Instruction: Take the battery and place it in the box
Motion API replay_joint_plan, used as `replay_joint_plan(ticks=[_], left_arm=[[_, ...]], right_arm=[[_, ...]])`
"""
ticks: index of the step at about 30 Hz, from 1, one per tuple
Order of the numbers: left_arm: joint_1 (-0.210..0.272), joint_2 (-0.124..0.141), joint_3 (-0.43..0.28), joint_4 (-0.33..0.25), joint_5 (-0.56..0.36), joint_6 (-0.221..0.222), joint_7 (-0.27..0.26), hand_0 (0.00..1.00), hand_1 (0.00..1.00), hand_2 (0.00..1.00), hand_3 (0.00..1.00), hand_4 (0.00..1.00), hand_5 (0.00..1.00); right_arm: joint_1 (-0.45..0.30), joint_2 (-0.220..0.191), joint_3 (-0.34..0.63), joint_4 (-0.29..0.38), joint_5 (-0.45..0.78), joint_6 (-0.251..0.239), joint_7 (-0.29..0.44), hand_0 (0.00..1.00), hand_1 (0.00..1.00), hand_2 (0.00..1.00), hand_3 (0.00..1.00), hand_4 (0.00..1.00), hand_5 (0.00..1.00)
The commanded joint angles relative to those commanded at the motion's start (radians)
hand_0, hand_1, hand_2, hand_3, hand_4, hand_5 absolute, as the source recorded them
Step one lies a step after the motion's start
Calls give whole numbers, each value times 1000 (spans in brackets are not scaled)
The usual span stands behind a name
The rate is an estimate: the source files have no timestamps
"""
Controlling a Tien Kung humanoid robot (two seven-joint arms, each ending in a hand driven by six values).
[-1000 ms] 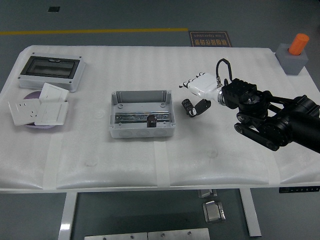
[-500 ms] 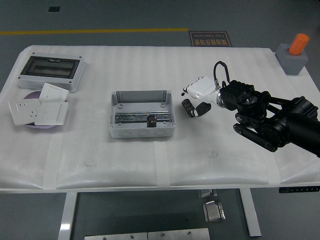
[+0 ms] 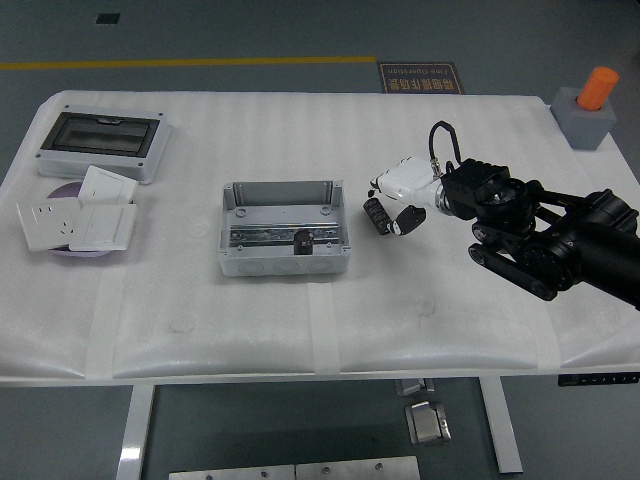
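Taking the open grey box [image 3: 284,232] at the middle of the white table [image 3: 200,330] as the landmark, a stack of white wall switch plates [image 3: 75,220] is seen far to its left, lying on a purple disc [image 3: 62,192]. Beyond these, a grey enclosure with a dark window [image 3: 103,143] is set. Inside the box, a metal rail and a small black part [image 3: 303,240] are visible. Just right of the box, the small black cylindrical battery [image 3: 377,214] is gripped by the curled fingers of the white right hand [image 3: 398,195], clear of the box. Far right of the box, an orange cylinder [image 3: 599,88] is mounted on a grey block [image 3: 586,121]. A floor sign beyond the table carries writing too blurred to be read.
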Motion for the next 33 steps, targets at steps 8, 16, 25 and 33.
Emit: replay_joint_plan(ticks=[8, 16, 25, 33], left_arm=[[-2, 0, -2, 0, 4, -1, 0, 483, 591, 403, 519, 461, 270], [-3, -4, 2, 0, 1, -1, -1, 484, 591, 402, 518, 461, 271], [-6, -6, 0, 0, 9, -1, -5, 483, 593, 401, 518, 460, 272], [-3, -5, -5, 0, 16, 0, -5, 483, 592, 401, 517, 460, 272]], right_arm=[[0, 2, 2, -11, -2, 1, -1, 914, 737, 857, 955, 856, 411], [2, 0, 0, -10, 11, -5, -2, 913, 736, 859, 957, 866, 416], [-11, 11, 23, -37, -22, 0, 3, 913, 732, 857, 955, 868, 420], [-26, 28, 40, -58, -17, -1, 1, 915, 736, 852, 947, 862, 422]])
